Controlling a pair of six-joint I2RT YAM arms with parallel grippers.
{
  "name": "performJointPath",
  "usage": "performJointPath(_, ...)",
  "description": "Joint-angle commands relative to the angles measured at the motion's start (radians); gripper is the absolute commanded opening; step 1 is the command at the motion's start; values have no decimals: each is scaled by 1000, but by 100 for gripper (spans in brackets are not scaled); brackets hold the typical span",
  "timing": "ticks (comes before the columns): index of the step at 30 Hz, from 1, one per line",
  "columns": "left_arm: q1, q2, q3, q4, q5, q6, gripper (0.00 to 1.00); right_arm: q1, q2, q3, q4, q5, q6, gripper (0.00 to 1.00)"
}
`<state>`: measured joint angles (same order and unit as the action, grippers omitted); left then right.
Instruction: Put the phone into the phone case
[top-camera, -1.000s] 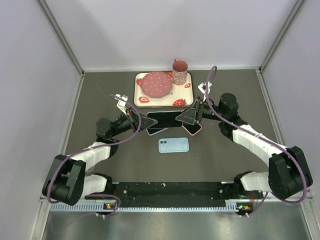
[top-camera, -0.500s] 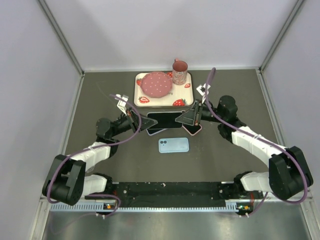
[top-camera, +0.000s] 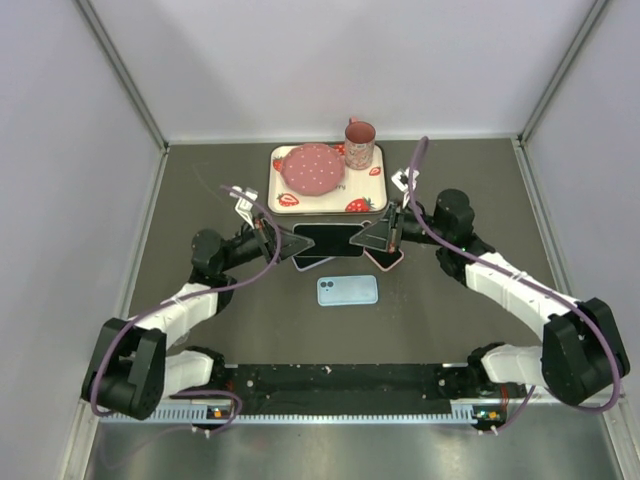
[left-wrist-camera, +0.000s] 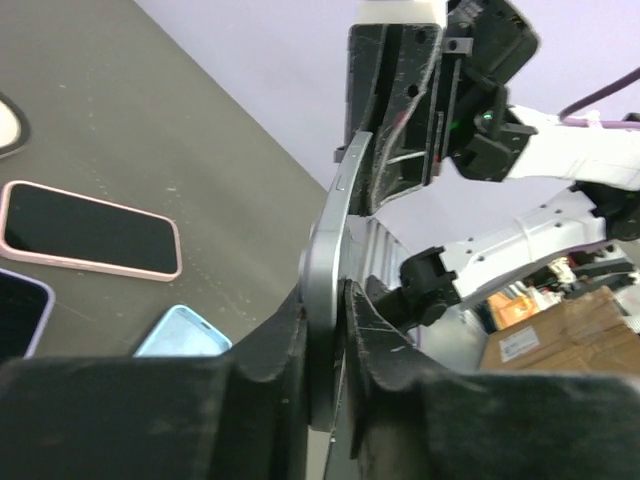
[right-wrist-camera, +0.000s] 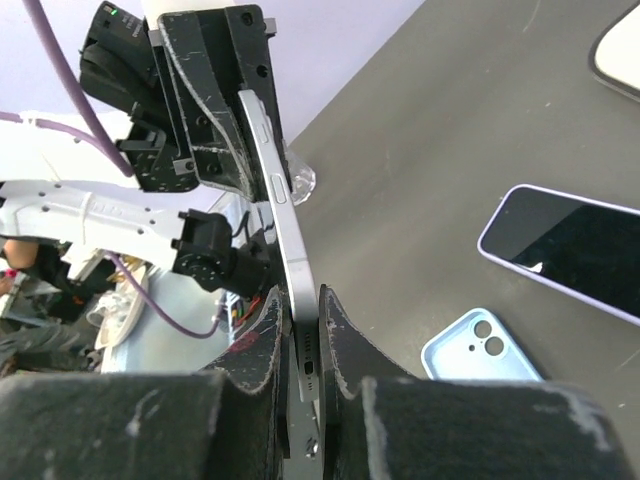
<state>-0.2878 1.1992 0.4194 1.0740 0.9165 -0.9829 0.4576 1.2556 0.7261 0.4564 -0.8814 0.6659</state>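
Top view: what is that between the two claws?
A phone, pinched at its ends by the left gripper and right gripper; clear in the top view.

Robot lab test cell: white panel walls (top-camera: 60, 200), aluminium frame (top-camera: 120, 72), dark table (top-camera: 450, 320), cabled arms (top-camera: 500, 280) bolted at edge, cardboard boxes (left-wrist-camera: 560, 340) behind.

Both arms reach from the bottom corners toward the frame's centre, elbows bowed outward. The left end effector (top-camera: 287, 243) and right end effector (top-camera: 378, 235) face each other, each pinching an opposite end of the phone (top-camera: 327, 239).
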Motion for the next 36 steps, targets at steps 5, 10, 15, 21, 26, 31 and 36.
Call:
performJointPath(5, -13, -85, 128, -419, -142, 314, 51, 36, -41, 102, -249, 188, -150, 0)
performJointPath(10, -17, -102, 205, -705, -215, 470, 70, 16, -41, 125, -375, 259, -189, 0)
performJointPath(15, -69, -57, 317, -1012, -378, 654, 75, -59, -33, 128, -455, 301, -189, 0)
performJointPath(21, -200, 8, 400, -1210, -640, 763, 76, -149, 16, 136, -530, 283, -190, 0)
performJointPath(26, -301, 74, 459, -1296, -907, 794, 79, -191, 24, 133, -550, 288, -183, 0)
performJointPath(31, -312, 109, 467, -1304, -958, 776, 80, -201, 25, 136, -575, 263, -192, 0)
performJointPath(36, -312, 115, 467, -1296, -975, 771, 82, -201, 36, 133, -549, 187, -175, 0)
